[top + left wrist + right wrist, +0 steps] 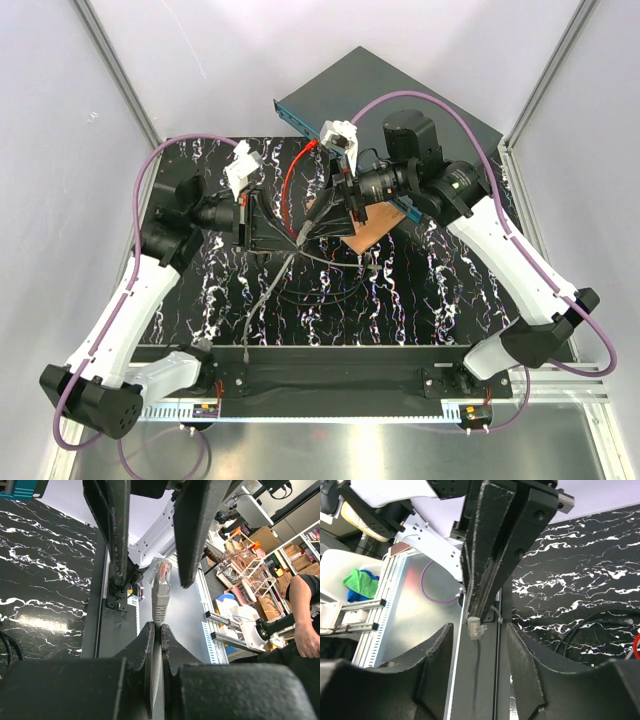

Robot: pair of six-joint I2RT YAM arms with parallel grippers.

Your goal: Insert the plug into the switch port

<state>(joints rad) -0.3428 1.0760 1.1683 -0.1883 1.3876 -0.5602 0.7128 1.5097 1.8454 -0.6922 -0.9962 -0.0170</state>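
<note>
Black marbled table (400,305), white walls (60,150); left gripper (159,627) pinches plug (161,582); right gripper (480,630) half open.

Two arms (125,315) (520,270) are sharing one table (420,310) with one switch (380,80), one plug (161,575), one copper plate (375,225) and one red cable (290,185).

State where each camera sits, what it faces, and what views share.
Top external: above and behind, looking down on the left arm, right arm, table, switch.
Left wrist: on the left arm, looking along the left gripper, shut on the plug.
Right wrist: on the right arm, looking along the open right gripper.
Shared: the plug, in both wrist views.
</note>
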